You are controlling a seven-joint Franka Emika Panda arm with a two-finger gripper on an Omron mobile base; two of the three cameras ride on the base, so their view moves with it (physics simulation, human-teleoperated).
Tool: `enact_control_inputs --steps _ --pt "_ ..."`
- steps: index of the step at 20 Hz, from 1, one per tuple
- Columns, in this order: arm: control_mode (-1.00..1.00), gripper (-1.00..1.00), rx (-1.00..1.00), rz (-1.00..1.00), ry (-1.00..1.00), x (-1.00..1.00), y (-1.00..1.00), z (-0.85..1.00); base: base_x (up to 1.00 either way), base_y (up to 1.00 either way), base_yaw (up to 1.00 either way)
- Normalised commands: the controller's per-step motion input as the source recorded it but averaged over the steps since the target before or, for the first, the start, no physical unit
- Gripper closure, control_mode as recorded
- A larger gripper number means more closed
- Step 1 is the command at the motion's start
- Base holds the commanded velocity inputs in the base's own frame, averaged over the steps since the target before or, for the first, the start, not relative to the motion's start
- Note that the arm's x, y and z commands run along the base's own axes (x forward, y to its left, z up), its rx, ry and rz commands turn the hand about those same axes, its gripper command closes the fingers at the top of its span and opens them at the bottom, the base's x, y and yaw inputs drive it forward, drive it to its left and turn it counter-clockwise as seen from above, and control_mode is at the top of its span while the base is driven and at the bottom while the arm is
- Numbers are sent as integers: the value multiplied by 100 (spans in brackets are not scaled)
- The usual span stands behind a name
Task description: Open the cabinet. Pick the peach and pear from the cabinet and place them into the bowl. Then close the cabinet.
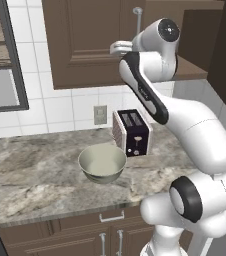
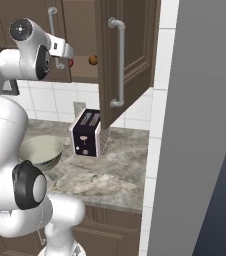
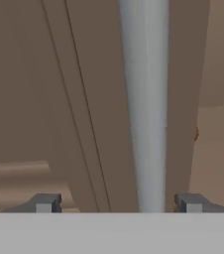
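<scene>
A: Closest in: two dark fingertips (image 3: 44, 202) of the hand (image 3: 118, 203), spread wide, straddling a silver bar handle (image 3: 146, 124). No contact on either side yet; bar nearer the right-hand tip than the other.

B: Which door?

A: Left door of the cabinet (image 2: 80, 20), shut by the look of it. Right door (image 2: 132, 45) swung out toward the base. Hand (image 2: 61, 54) up at the lower stretch of the left handle (image 2: 51, 25).

B: Fruit?

A: On the shelf inside, between the doors: small red one, likely the pear (image 2: 71, 63); beside it a round orange-brown fruit (image 2: 92, 60), peach or not, too small to tell. Bowl (image 1: 102, 162) down on the worktop (image 1: 30, 175), just beside the toaster (image 1: 132, 132), nothing in it.

B: Risks?

A: Off-centre closing, so one tip hitting first and skidding along the smooth bar. Weak pinch slipping off once pulling starts. Straight pull instead of following the hinge arc, binding the door. Later, a reach past the door edge knocking the fruit deeper or off the shelf.
</scene>
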Motion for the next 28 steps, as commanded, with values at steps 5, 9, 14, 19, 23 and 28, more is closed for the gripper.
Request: enact_control_inputs --steps 5,9,14,19,23,28 --pt "-100 100 0 0 0 44 0 -32 0 0 0" --pt "-100 100 0 0 -2 40 0 -34 0 0 0" --pt "-100 100 2 3 -1 50 0 -29 0 0 0" --pt "-100 100 5 7 0 63 -9 -12 0 0 0" --pt "-100 100 3 3 0 46 -22 -1 0 0 0" --pt "-100 100 -1 0 -6 24 -29 -18 0 0 0"
